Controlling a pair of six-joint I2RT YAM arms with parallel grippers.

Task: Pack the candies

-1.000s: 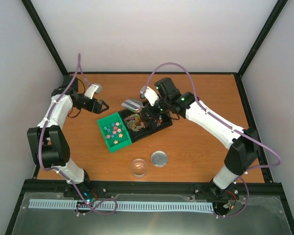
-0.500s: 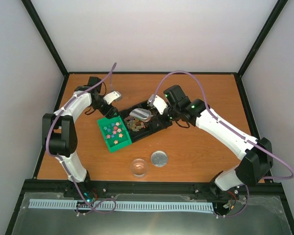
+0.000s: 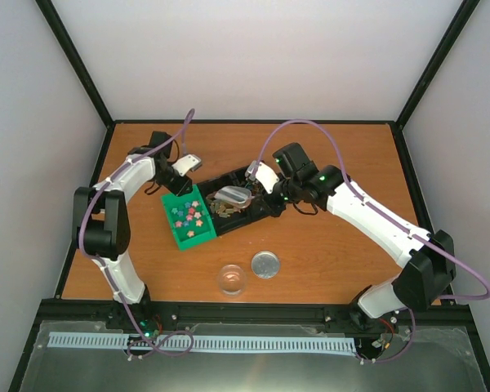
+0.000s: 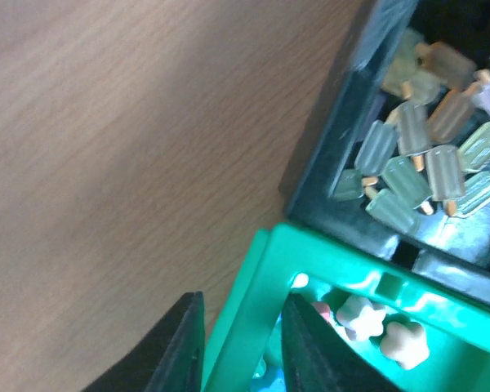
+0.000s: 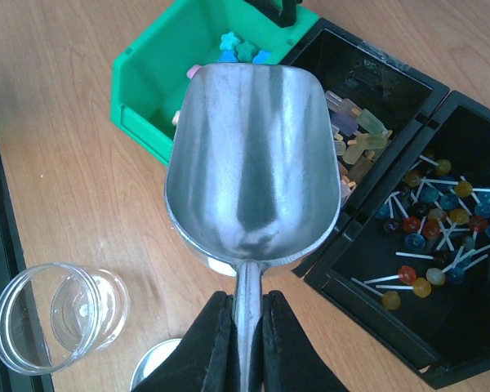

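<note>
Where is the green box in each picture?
Top external: green box left of centre, against the black tray.
Left wrist: bottom, from the middle to the right edge.
Right wrist: top left, partly hidden by the scoop.
Shared landmark: the black tray beside it.

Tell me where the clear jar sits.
In the top view the clear jar stands at the table's front edge, just left of the round silver lid and nearer than the green bin.
</note>
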